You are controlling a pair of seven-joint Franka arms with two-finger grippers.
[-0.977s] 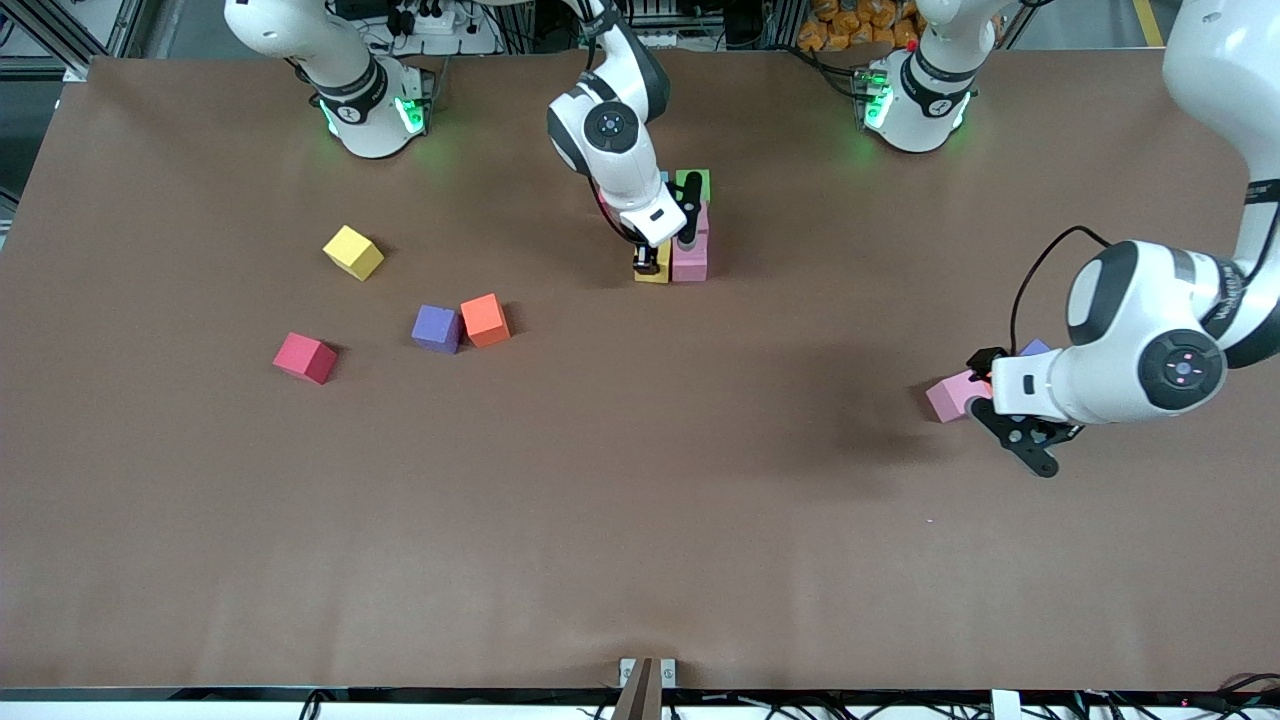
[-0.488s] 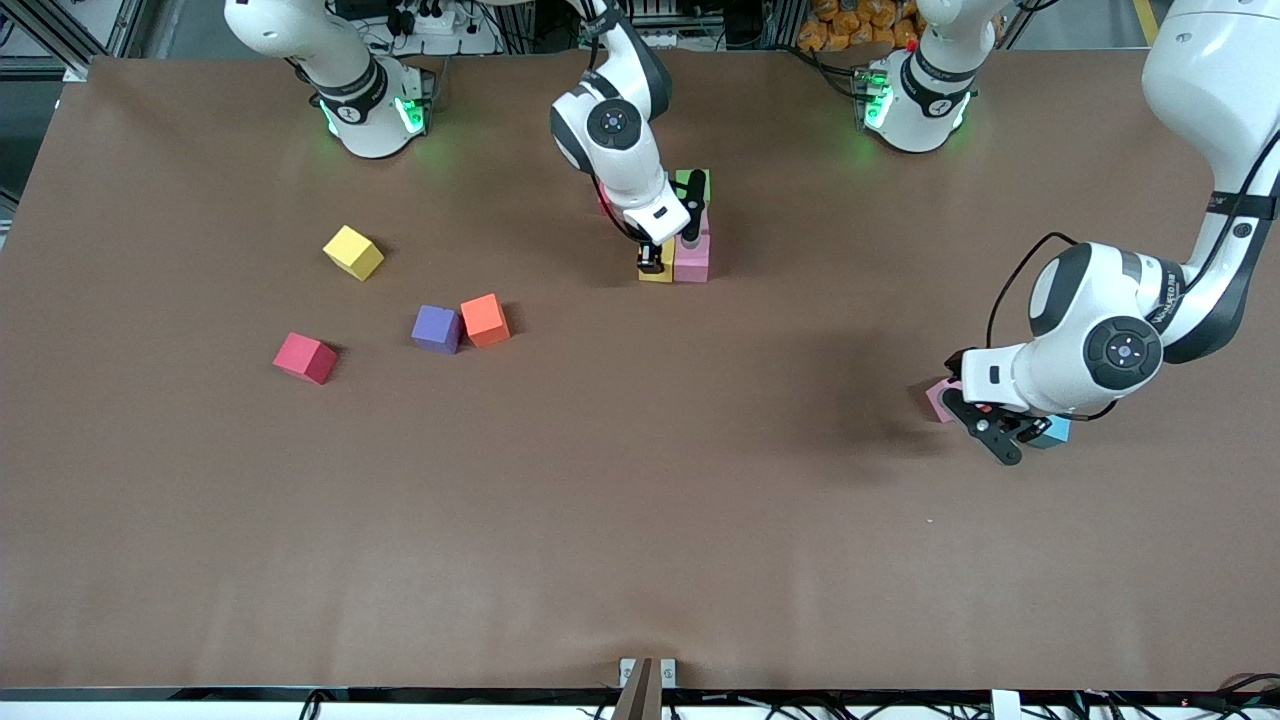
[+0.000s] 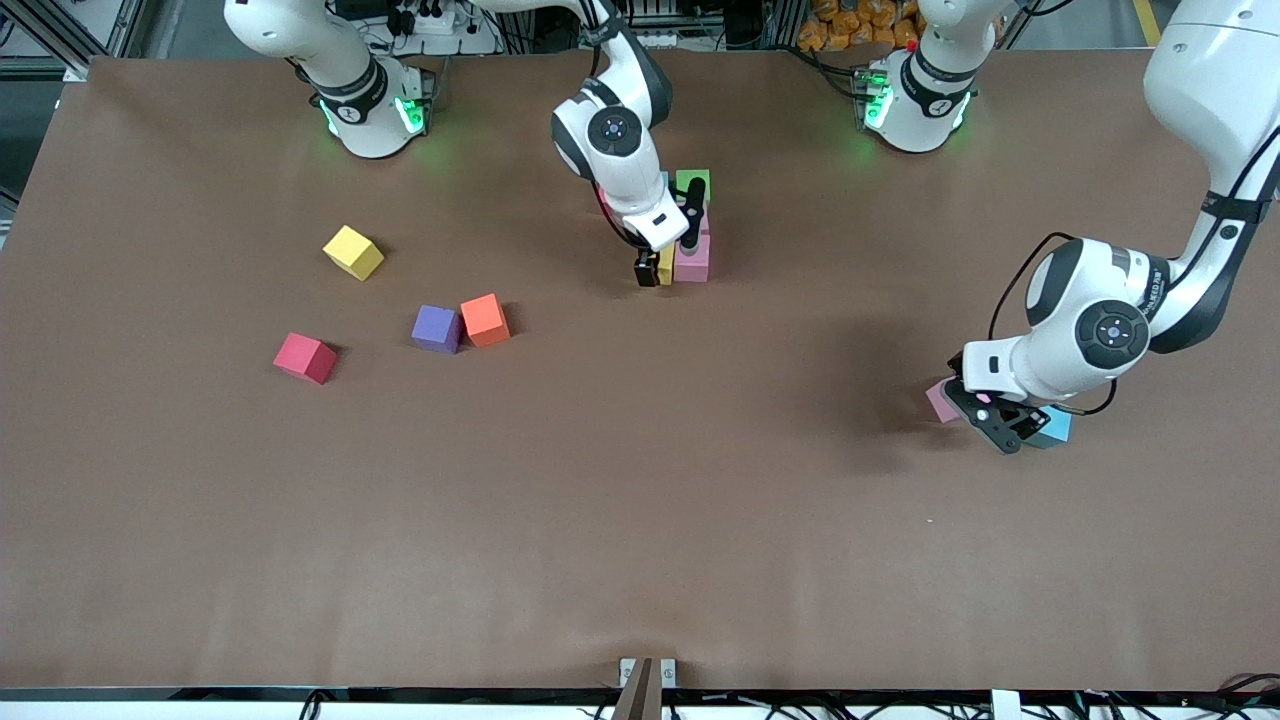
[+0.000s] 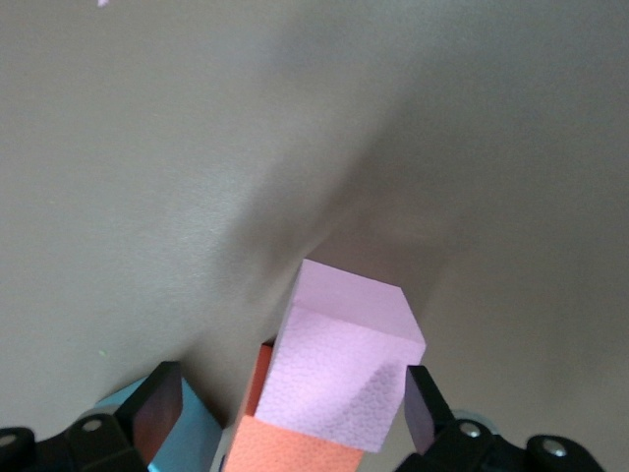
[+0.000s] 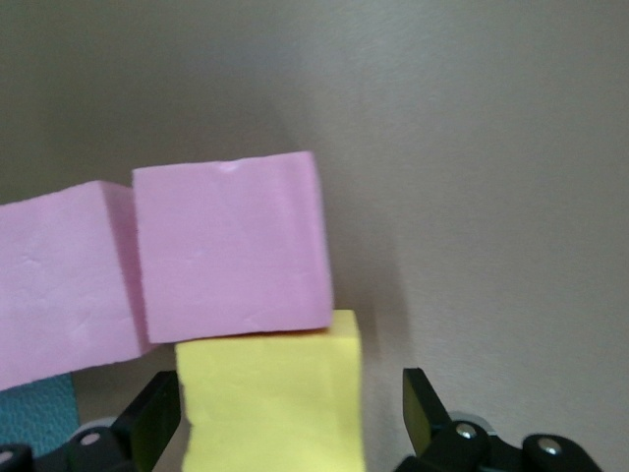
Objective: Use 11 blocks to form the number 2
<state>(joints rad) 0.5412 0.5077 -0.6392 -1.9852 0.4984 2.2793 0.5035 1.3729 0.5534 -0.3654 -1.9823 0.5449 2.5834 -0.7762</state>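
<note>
Blocks: yellow block placed beside pink, upper centre | right claw spread, lift straight | left claw spread, centre over pink block

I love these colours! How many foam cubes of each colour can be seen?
Yellow foam cubes: 2
Pink: 3
Orange: 2
Light blue: 2
Green: 1
Red: 2
Purple: 1
Total in view: 13
</note>
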